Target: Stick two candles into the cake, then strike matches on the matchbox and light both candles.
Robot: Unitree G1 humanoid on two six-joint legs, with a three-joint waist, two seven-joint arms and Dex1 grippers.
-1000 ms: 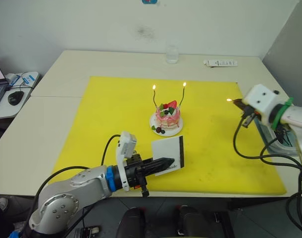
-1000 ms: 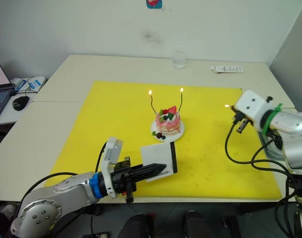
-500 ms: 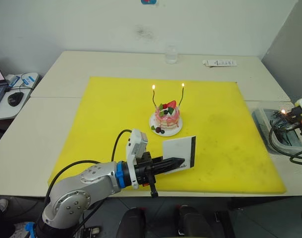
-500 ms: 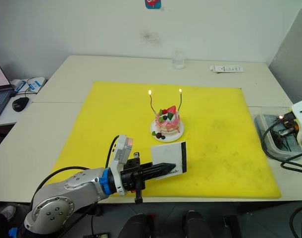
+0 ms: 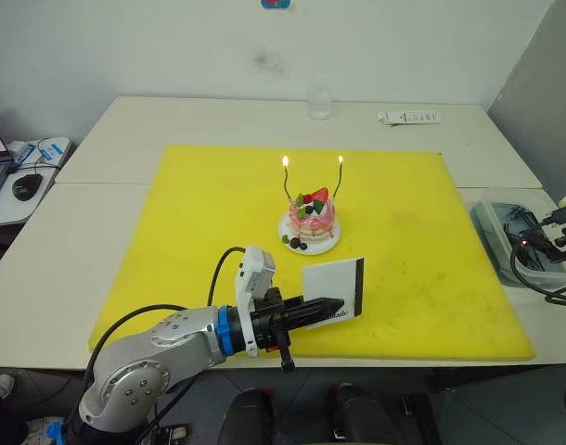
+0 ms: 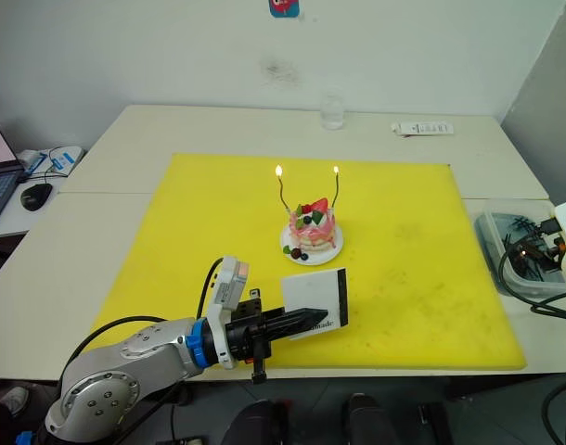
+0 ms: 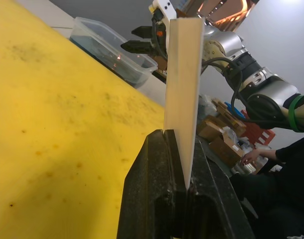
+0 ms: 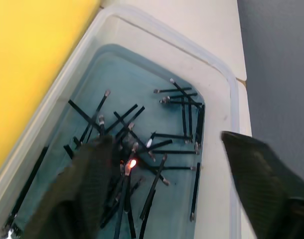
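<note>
The cake (image 5: 310, 221), pink and white with a strawberry on top, sits on its white plate mid-mat, and both thin candles (image 5: 288, 180) stand in it with small flames. The left gripper (image 7: 184, 149) pinches the white matchbox (image 5: 333, 290) upright at the mat's near edge. At the right, the right gripper (image 8: 167, 179) hangs with fingers spread over a clear tray (image 8: 219, 107) of dark matches (image 8: 184, 107), one seemingly glowing.

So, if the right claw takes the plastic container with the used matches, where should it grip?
Probably the long wall nearest the yellow mat, coming straight down. The container is open-topped with a thin raised rim, so one finger can go inside and one outside. A match in it glows, so keep away from the middle.
</note>
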